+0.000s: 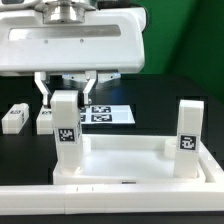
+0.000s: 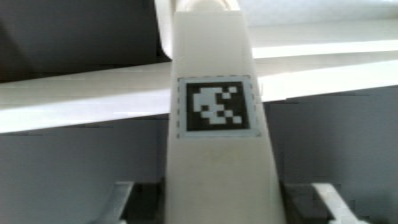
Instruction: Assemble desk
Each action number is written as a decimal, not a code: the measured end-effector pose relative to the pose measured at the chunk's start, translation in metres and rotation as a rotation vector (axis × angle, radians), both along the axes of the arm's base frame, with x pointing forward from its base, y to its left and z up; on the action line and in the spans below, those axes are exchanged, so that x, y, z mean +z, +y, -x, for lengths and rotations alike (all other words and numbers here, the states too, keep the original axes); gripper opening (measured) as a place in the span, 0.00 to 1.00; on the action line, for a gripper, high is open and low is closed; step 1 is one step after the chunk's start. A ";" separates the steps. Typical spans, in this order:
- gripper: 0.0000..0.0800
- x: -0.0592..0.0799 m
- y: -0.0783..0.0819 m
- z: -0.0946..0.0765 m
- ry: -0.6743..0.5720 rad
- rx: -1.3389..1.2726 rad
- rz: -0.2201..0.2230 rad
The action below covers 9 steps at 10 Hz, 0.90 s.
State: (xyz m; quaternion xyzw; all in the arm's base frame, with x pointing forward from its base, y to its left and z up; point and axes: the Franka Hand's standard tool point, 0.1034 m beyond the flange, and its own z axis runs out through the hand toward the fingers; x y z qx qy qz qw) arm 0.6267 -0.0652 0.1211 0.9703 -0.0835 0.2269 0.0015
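On the black table (image 1: 175,92), toward the front of the exterior view, the desk top (image 1: 120,162) lies rim up; the first leg (image 1: 188,128) stands upright in its corner on the exterior view's right; the second leg (image 1: 65,128) stands in the corner on the exterior view's left, its upper end between the jaws of the gripper (image 1: 66,92); the jaws are partway open, and whether they clamp it I cannot tell; the third leg (image 1: 14,117) and the fourth leg (image 1: 45,118) lie loose beyond; roughly half seems done, with two legs left to fit.
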 end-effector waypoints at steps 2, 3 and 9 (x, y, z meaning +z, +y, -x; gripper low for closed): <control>0.36 -0.001 0.002 -0.004 -0.042 -0.018 0.024; 0.36 -0.001 0.005 -0.005 -0.088 -0.035 0.052; 0.44 -0.002 0.004 0.001 -0.171 -0.048 0.116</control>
